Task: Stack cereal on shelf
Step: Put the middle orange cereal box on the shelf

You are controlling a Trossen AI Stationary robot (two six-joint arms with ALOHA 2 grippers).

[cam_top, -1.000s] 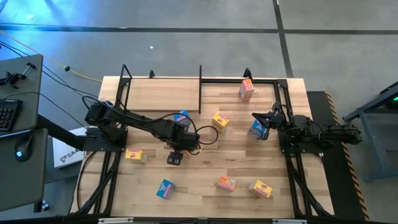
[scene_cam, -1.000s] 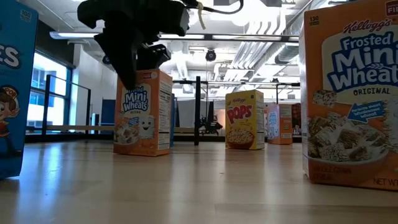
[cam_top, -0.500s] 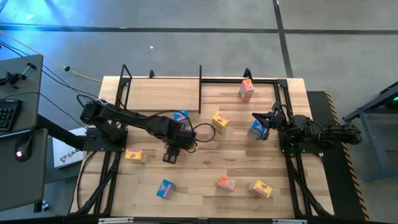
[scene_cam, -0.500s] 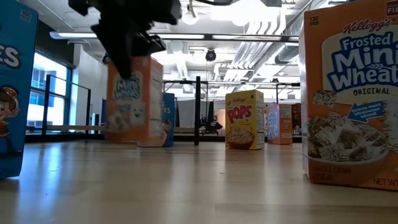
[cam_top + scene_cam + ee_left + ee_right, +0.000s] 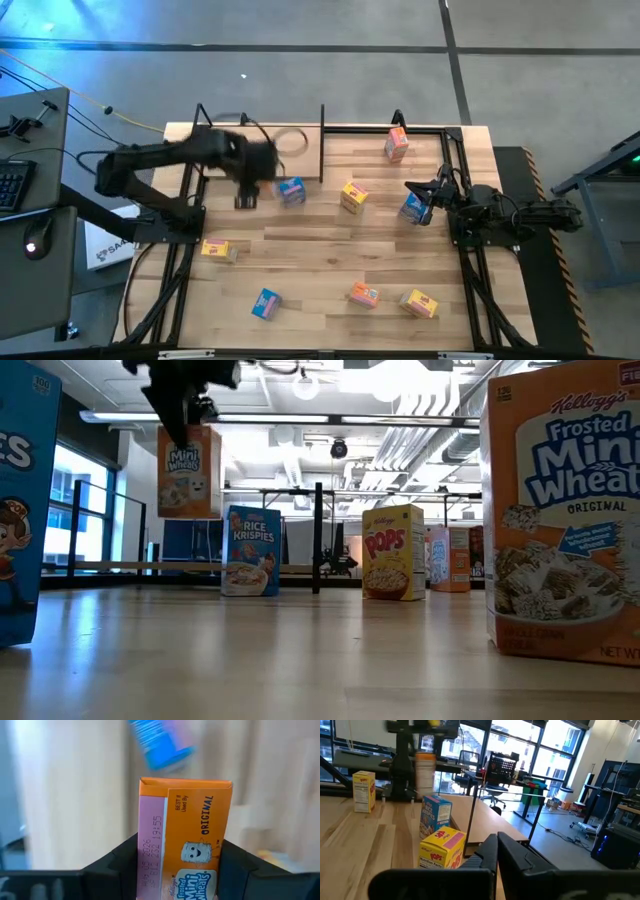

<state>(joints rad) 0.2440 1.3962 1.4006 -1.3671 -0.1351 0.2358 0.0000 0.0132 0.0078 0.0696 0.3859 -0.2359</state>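
Nearest in the low view, an orange Mini-Wheats box (image 5: 560, 510) and a blue box (image 5: 22, 500) stand on the tabletop (image 5: 300, 650) at the edges. Farther back, the left gripper (image 5: 246, 197) has its fingers (image 5: 112, 865) clamped on an orange-pink cereal box (image 5: 187, 472), lifted clear of the tabletop beside the Rice Krispies box (image 5: 250, 550). Behind stands the black-framed shelf (image 5: 260, 150), and at the tabletop's right side the right gripper (image 5: 412, 189) rests with fingers closed and empty beside a blue box (image 5: 414, 207).
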